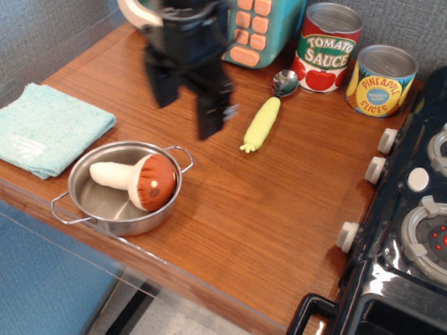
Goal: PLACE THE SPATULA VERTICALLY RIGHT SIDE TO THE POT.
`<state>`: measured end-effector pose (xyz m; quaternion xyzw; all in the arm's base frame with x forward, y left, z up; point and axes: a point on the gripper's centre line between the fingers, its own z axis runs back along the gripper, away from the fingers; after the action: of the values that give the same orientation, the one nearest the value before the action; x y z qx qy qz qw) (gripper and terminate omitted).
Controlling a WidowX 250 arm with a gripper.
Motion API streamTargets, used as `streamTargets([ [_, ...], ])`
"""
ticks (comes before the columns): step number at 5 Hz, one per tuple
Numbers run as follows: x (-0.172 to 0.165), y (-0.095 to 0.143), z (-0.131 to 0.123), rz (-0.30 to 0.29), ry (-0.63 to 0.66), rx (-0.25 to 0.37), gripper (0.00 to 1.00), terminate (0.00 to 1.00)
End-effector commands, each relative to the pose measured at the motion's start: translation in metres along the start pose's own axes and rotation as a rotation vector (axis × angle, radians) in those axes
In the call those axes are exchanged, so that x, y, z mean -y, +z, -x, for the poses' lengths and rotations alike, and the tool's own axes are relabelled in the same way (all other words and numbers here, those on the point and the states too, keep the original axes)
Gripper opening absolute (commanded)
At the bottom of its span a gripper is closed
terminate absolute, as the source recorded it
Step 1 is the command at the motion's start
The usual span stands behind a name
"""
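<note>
— Where was the spatula [263, 121]?
— Far right of the pot [119, 192], on the tabletop [267, 210]. My fingers [212, 118] were blurred, so I couldn't tell their spread. I judged a mid-handle grasp best.

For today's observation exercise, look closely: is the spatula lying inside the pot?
No: the spatula lies on the wooden table near the tomato sauce can, while the pot holds only a toy mushroom.

Black robot arm [185, 23], blocky angular housing, blurred in this view, black gripper [190, 106] with two long dark fingers [211, 111], small white marking near one fingertip, thin black cable crossing the top left corner, matte finish throughout
</note>
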<state>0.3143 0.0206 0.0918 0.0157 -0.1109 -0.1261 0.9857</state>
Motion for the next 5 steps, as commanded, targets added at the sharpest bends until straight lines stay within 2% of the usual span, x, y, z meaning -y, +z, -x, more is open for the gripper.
streamTargets([
  [1, -0.025, -0.041, -0.057, -0.011, 0.377, 0.066, 1.0, 0.0],
  [2, -0.023, -0.057, -0.067, 0.014, 0.477, 0.074, 1.0, 0.0],
  [3, -0.014, -0.064, -0.077, 0.019, 0.511, 0.099, 1.0, 0.0],
  [4, -0.011, -0.07, -0.083, 0.006, 0.512, 0.109, 1.0, 0.0],
  [5, -0.012, -0.08, -0.081, -0.013, 0.519, 0.094, 1.0, 0.0],
])
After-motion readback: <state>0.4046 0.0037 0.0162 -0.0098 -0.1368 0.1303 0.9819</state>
